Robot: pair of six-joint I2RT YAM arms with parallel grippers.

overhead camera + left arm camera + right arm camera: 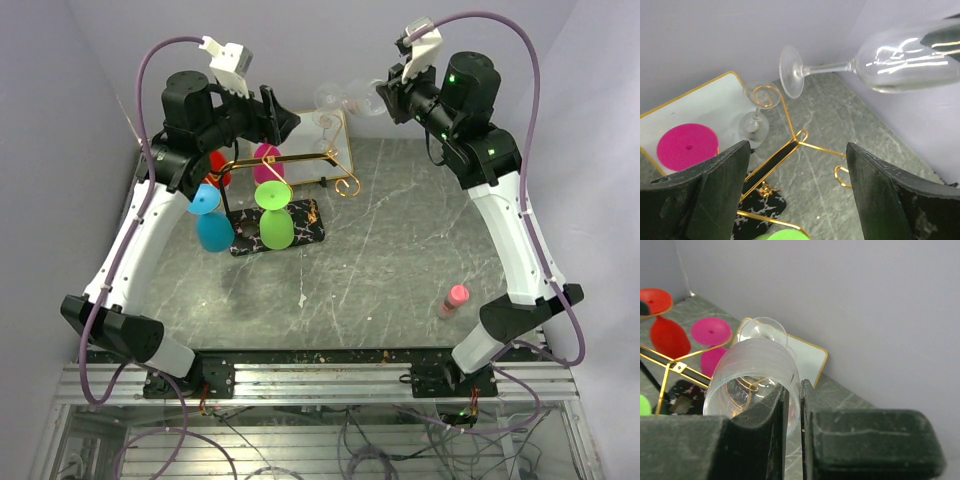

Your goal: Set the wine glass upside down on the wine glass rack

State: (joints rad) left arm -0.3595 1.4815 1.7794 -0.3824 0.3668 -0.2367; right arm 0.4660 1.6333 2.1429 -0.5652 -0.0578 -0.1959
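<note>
at the near right of the grey marbled table [400, 240] sits a small pink bottle [455, 298]. mid-left, the wine glass rack [305, 158] carries a blue glass [212, 228], a green glass [275, 225], a red glass [217, 165] and a pink glass [266, 155], all bowl-down. above it the left gripper [275, 112] hangs with jaws spread, gripping nothing. behind, a gold-rimmed white tray [700, 100] holds one clear glass [754, 125]. farthest, by the pale wall, the right gripper [385, 98] is clenched on the wine glass [340, 98], held sideways in the air, off the rack.

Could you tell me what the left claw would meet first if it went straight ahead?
Likely the held wine glass, whose foot lies ahead of the open left claw; depth is uncertain.
</note>
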